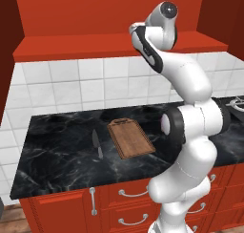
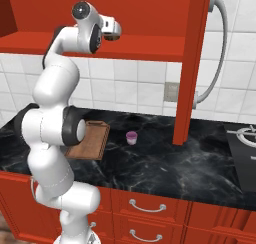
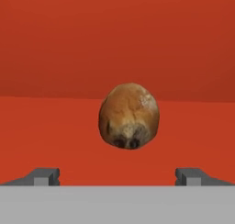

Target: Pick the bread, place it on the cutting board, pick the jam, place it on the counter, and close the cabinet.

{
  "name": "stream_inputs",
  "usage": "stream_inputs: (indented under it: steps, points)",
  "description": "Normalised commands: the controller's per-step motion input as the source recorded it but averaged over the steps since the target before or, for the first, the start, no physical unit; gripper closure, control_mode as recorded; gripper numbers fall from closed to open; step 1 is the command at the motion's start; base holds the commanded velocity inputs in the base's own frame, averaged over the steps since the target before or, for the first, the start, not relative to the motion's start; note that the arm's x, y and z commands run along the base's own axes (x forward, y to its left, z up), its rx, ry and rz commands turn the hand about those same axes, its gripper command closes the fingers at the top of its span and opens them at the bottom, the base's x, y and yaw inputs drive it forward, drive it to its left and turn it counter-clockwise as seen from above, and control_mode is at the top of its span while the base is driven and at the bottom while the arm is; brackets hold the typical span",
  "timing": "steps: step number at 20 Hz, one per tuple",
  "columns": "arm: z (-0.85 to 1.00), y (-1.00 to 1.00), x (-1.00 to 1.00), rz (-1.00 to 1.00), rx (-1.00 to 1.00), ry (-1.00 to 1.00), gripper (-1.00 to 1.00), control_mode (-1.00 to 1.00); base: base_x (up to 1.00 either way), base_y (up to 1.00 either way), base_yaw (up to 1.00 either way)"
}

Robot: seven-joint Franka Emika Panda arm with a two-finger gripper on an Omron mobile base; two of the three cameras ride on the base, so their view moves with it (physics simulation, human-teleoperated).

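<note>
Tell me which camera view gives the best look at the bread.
The hand view: the bread sits centred on the red cabinet shelf, straight ahead of the open gripper, its crust plain. In the left base view the arm stands in front of that shelf spot; in the right base view the hand covers it.

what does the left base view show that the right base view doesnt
Left base view alone: a grey knife lying on the counter just left of the cutting board, and the whole board, uncovered.

Right base view alone: the jam standing on the counter to the right of the board, a red cabinet door edge-on, a curved grey door handle, and the pincer up at the cabinet shelf.

Both: the black marble counter, the board, white tiles, red drawers, the cabinet and the raised arm.
</note>
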Motion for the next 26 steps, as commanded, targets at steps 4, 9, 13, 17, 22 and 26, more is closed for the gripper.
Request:
stream_inputs:
  steps: [4,9,13,17,22,26]
  points:
    - [-0.01,-0.13,0.32,0.0,0.0,0.0,-1.0,-1.0,0.0,0.0,0.0]
    - [0.0,-0.09,0.29,0.0,0.0,0.0,-1.0,-1.0,0.0,0.0,0.0]
    - [0.0,0.0,0.28,0.0,0.0,0.0,-1.0,-1.0,0.0,0.0,0.0]
    - [0.0,0.0,0.28,0.0,0.0,0.0,-1.0,-1.0,0.0,0.0,0.0]
    - [-0.01,0.0,0.3,0.0,0.0,0.0,-1.0,-1.0,0.0,0.0,0.0]
    - [-0.04,0.0,0.31,0.0,0.0,0.0,-1.0,-1.0,0.0,0.0,0.0]
